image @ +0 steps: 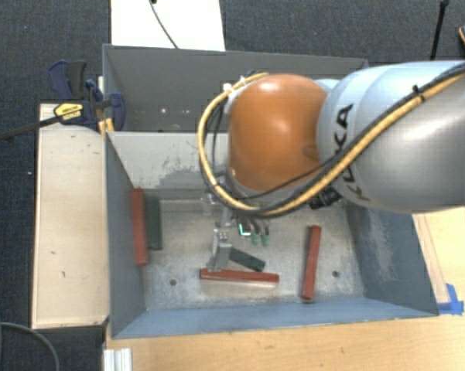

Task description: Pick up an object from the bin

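The big silver arm (402,145) comes in from the right and hangs over the grey bin (131,315). A round orange cover (275,130) sits on its end, with yellow and black cables (209,161) looped around it.

Under the cover, the tool (222,252) is down low in the middle of the bin. I cannot tell if it is apart or together.

Its tip is right by the left end of a long red stick (240,277) that lies flat near the front wall. A dark green block (248,261) lies tilted just behind that stick, next to the tool.

Another red stick (310,263) lies to the right, well apart. A third red stick (139,226) leans along the left wall, with a dark green bar (154,224) just beside it. A tiny green bit (260,239) shows under the cover.
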Available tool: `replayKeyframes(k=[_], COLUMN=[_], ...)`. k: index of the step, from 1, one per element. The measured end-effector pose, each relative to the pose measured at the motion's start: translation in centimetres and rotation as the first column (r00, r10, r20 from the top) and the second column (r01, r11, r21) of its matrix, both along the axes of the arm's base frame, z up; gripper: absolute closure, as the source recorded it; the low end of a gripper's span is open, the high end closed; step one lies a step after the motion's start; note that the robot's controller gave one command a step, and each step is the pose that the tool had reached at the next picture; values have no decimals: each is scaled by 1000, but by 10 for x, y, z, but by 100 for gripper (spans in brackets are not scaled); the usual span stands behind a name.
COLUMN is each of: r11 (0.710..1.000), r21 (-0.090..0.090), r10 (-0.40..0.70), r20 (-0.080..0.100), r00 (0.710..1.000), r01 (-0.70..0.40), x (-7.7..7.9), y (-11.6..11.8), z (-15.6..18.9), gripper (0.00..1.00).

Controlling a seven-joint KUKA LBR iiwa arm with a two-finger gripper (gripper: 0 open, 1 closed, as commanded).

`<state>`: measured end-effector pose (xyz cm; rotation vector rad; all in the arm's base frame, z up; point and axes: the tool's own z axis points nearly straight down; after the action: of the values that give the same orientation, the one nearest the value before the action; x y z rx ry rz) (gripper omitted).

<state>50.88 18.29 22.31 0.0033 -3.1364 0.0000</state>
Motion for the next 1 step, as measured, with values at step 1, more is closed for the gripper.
replayKeyframes(k=[1], r11=[979], r21=[0], r10=[203], r20=[0], r00=[979], r01=[-203], x=[3], y=[-69], z=[-130], gripper=[0])
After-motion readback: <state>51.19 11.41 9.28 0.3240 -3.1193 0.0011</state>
